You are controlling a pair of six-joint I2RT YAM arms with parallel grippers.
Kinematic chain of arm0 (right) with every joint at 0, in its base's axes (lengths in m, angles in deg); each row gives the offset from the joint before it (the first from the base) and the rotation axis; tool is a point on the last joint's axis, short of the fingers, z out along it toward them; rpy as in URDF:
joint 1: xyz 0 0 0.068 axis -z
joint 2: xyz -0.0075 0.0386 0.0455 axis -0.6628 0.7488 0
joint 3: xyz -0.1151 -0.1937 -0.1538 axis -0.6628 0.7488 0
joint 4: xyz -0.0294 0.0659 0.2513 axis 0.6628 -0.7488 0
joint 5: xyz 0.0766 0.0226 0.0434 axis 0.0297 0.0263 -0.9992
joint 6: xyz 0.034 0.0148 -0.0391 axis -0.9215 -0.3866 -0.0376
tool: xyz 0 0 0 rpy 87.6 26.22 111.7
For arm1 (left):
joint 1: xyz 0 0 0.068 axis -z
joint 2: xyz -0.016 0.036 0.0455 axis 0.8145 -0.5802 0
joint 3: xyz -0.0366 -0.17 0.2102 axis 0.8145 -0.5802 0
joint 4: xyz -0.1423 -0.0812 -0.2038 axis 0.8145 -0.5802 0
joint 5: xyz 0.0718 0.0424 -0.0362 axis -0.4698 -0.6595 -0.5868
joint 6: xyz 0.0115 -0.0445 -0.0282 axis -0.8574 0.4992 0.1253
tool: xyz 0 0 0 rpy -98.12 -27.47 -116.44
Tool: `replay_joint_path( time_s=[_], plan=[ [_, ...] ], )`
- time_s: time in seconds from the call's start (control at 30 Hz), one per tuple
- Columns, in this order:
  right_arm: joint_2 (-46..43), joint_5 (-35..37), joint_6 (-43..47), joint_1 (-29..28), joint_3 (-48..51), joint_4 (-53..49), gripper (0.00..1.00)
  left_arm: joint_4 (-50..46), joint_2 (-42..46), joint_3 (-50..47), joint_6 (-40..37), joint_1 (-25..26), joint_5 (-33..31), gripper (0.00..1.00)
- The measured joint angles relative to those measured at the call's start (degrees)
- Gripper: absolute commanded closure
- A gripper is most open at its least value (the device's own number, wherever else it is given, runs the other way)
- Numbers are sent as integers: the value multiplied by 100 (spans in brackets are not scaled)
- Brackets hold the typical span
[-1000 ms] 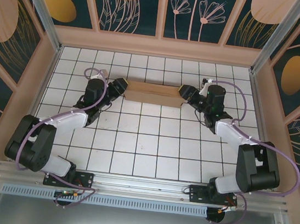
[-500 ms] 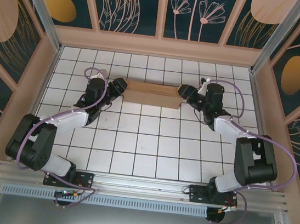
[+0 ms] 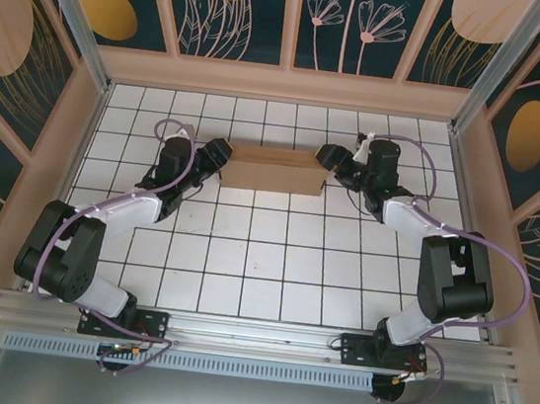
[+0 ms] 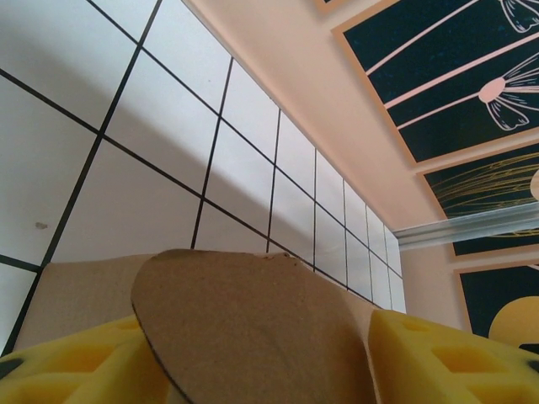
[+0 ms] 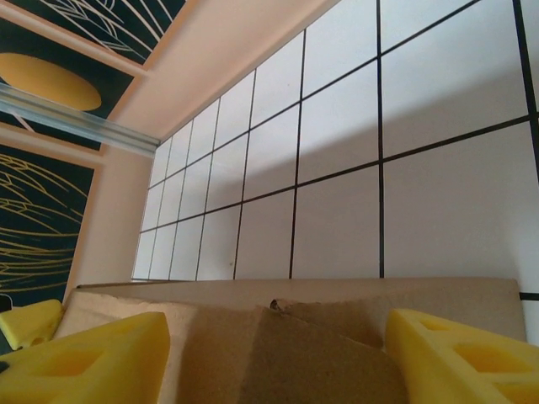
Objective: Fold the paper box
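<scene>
The paper box (image 3: 274,172) lies at the far centre of the counter (image 3: 262,261). The left tool (image 3: 219,152) and right tool (image 3: 330,158) straddle its ends, both open. The tools hide the box ends; pad contact cannot be determined.

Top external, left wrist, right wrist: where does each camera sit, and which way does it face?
Top external: above and behind, looking down on the tiled table; both arms show, left gripper and right gripper at the paper box.
Left wrist: low at one box end, facing over tiles to a patterned wall; its yellow fingers flank a rounded flap.
Right wrist: low at the other end, facing likewise; its yellow fingers.
Both wrist views share box and tiles.
</scene>
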Motion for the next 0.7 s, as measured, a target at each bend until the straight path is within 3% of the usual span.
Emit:
replay_joint_path(
  time_s=[0.2, 0.43, 0.7],
  plan=[
    [-2, 7, 20, 2, -57, -122, 23, -192, 22, 79, -98, -66, 66, 27],
    [-168, 28, 22, 72, -63, -240, 15, -476, 262, 166, -365, -164, 59, 2],
    [-570, 160, 114, 282, -94, -407, 8, -903, 763, 317, -815, -227, -105, 1]
  ],
)
